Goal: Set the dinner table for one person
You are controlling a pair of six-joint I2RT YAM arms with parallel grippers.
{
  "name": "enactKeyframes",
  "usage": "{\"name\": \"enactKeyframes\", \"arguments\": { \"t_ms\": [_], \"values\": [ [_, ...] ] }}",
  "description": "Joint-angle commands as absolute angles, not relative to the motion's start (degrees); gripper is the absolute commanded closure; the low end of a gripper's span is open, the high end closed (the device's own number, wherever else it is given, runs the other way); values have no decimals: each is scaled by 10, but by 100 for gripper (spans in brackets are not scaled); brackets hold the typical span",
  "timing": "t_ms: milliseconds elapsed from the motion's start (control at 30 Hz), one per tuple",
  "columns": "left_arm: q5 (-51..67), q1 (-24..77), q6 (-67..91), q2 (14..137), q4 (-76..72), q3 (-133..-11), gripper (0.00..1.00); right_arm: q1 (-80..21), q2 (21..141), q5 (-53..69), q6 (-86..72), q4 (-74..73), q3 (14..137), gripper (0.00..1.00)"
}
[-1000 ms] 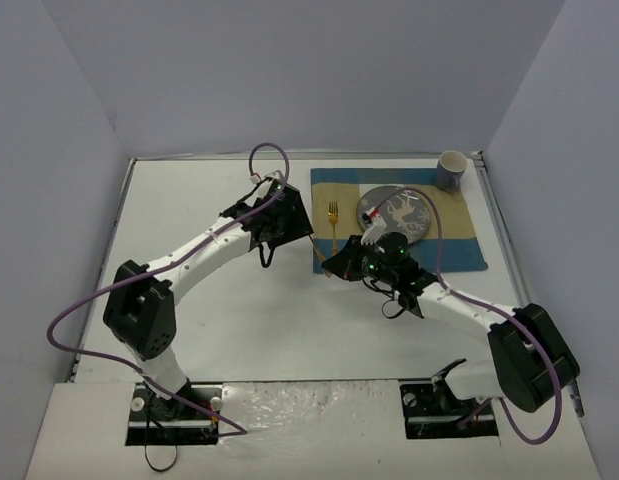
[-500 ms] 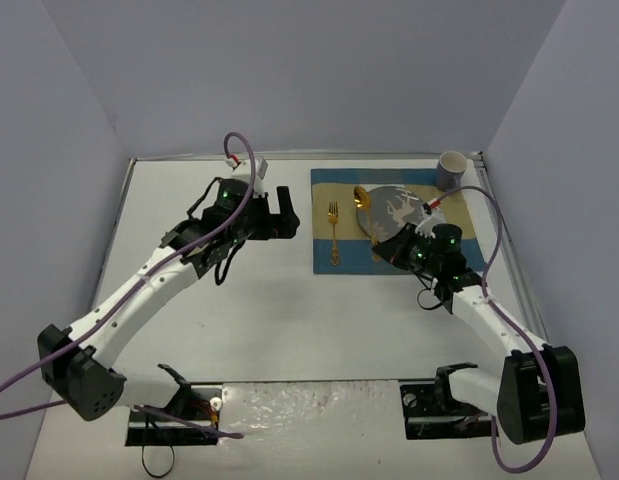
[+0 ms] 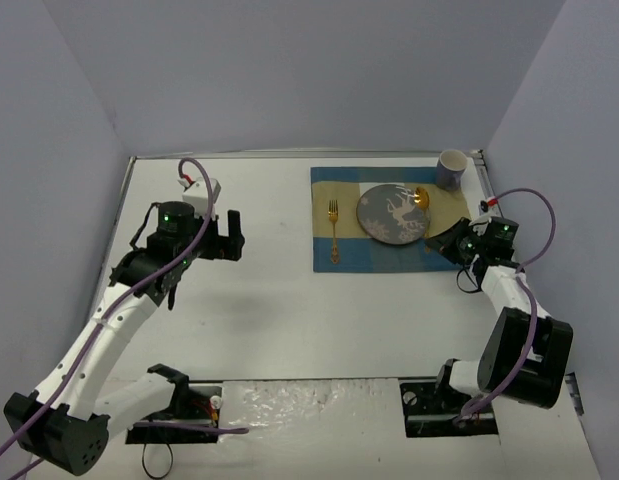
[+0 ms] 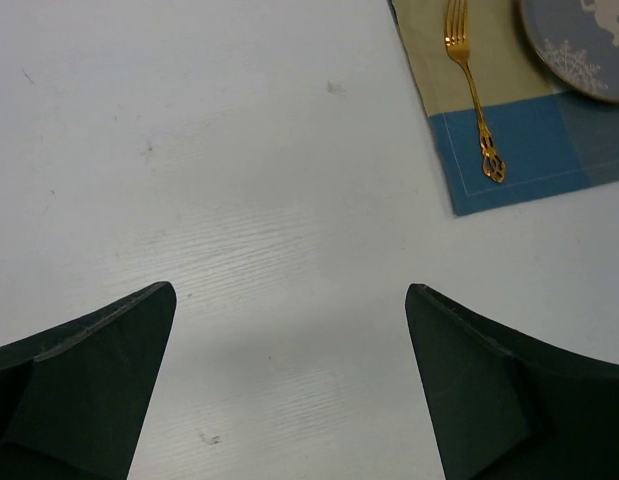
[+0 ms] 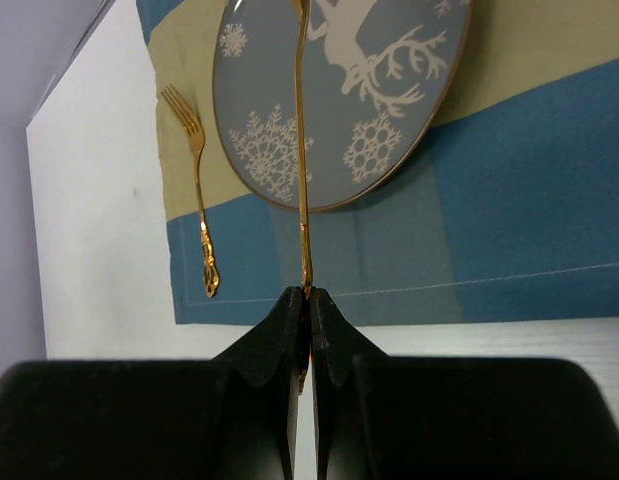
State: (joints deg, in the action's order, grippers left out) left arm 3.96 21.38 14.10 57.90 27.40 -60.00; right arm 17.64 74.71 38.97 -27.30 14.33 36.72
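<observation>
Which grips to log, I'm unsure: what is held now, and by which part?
The right gripper pinches the gold spoon by the very end of its handle. The left gripper is open and holds nothing.

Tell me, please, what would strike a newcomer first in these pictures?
The blue-and-tan cloth placemat at the far right of the white table carries a round grey-blue reindeer plate with a gold metal fork on its left. The right gripper is shut on a gold spoon at the plate's right rim; the left gripper hangs open.
</observation>
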Motion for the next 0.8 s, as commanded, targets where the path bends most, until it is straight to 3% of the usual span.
{"name": "enactKeyframes", "arguments": {
  "t_ms": [0,333,767],
  "values": [
    [7,241,89,556,253,-591,3,214,780,426,-225,171,416,100],
    [-127,287,83,520,280,-584,3,306,877,444,-174,187,474,100],
    [-151,287,79,518,286,-580,3,317,979,471,-111,154,525,100]
  ]
}}
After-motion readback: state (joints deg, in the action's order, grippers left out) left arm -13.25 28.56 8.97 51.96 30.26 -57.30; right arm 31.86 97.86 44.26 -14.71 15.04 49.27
